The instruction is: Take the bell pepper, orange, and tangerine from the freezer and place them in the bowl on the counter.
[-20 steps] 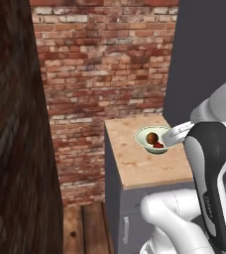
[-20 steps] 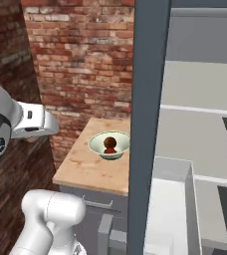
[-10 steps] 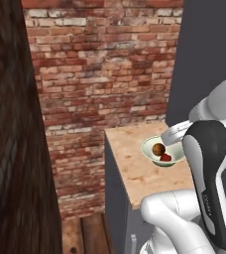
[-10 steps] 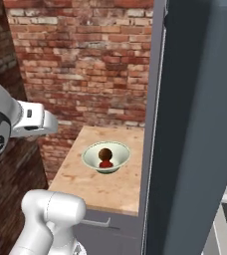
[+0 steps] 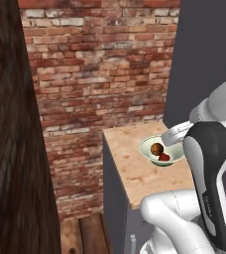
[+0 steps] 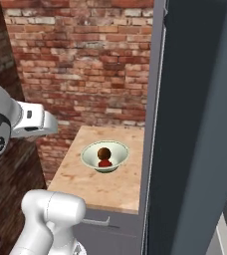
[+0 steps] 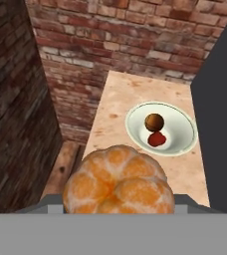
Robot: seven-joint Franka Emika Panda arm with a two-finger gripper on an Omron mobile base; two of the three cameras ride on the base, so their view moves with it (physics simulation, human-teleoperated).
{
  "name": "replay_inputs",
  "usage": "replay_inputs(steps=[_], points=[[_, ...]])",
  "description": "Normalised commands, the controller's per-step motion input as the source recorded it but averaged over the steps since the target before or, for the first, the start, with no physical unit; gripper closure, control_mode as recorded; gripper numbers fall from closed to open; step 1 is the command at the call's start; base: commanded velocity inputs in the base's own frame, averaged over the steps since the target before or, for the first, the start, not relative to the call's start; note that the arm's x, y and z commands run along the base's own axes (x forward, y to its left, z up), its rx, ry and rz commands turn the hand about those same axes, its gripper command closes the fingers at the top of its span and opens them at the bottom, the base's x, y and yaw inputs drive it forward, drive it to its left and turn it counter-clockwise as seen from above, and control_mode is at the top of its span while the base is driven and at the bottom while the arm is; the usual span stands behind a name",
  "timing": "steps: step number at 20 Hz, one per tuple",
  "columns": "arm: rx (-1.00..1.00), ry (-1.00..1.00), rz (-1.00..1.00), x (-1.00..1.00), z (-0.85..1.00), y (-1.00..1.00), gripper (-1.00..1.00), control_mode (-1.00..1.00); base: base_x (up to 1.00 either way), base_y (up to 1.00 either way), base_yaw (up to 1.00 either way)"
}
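Note:
A segmented orange tangerine (image 7: 118, 182) sits close up in the hand view, and my gripper (image 7: 118, 201) is shut on it, its fingertips hidden behind the fruit. It hangs short of the counter's (image 7: 120, 94) near edge, on the bowl's left. The pale bowl (image 7: 135, 117) (image 5: 145, 146) (image 6: 88, 153) stands on the counter (image 5: 135, 173) (image 6: 100, 187). Inside it lie a round brown orange (image 7: 154, 121) (image 5: 156, 148) (image 6: 104, 152) and the small red bell pepper (image 7: 157, 139) (image 5: 164, 157) (image 6: 105, 163). The freezer's dark side (image 6: 200, 124) (image 7: 225, 114) rises just right of the counter.
A red brick wall (image 5: 100, 64) backs the counter and a dark brick wall (image 5: 11, 149) closes in the left. A wooden floor (image 7: 60, 169) lies between that wall and the grey cabinet, which has a metal bar handle (image 6: 98, 222).
The whole picture has shifted, so the camera has moved with the base: the bowl now sits a little lower and the freezer's side covers more of the right base view. The grip is unchanged.

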Motion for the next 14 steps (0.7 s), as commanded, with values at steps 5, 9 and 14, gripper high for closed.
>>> replay_inputs(steps=[5, 9, 14], points=[[0.0, 0.0, 0.0, 0.0, 0.0, 0.0, 1.0, 1.0, 0.31, 0.02, -0.14], [0.0, 0.08, -0.15, 0.4, 0.0, 0.01, 1.0, -1.0, 0.12, 0.01, -0.04], [0.0, 0.05, -0.28, 0.51, -0.01, 0.0, 1.0, -1.0, 0.0, 0.0, 0.0]])
